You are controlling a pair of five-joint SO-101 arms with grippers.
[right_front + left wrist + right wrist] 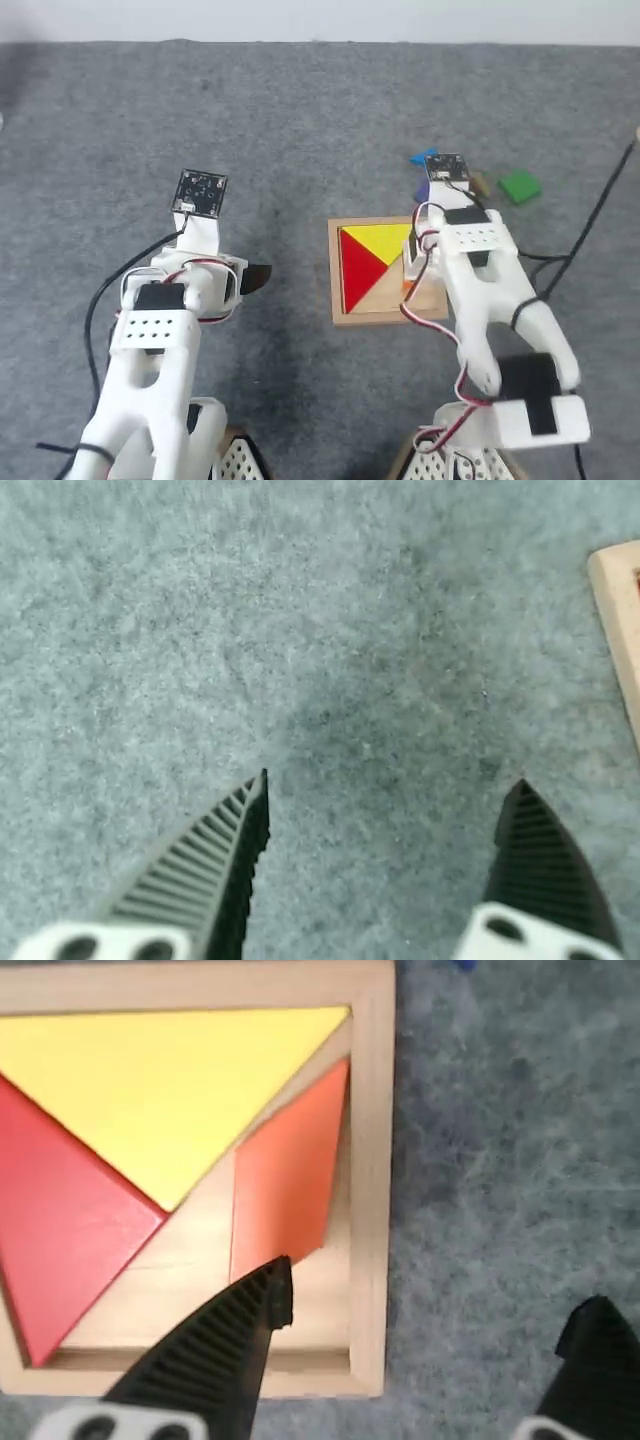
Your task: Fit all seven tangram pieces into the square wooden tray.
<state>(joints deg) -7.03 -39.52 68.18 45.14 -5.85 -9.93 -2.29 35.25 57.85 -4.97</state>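
Wood is the material all round, so the judgement is that these pieces are light, stiff and flat, nothing fragile, though the painted faces look smooth and could slip between hard jaws. Thin slabs lying flush offer little to pinch, so the likely hold is across two opposite edges, or a nudge against one edge to slide a piece home. The square wooden tray (335, 270) sits on the carpet (250, 130) in front of the right arm, and inside it the yellow triangle (170, 1080) and the red triangle (50, 1220) lie flat, meeting along one edge. Next to them the orange piece (290, 1180) lies along the tray's wall, with bare wood showing beside it. The right gripper (437, 1290) hangs over that wall with its jaws spread wide, one tip at the orange piece's end, the other outside the tray above the carpet, gripping nothing. The left gripper (391, 780) hovers over bare carpet, likewise spread and empty. Beyond the tray, a green piece (520, 186) and a blue piece (421, 158) wait on the carpet. As for writing, no brand, label or lettering can be read on tray or pieces.
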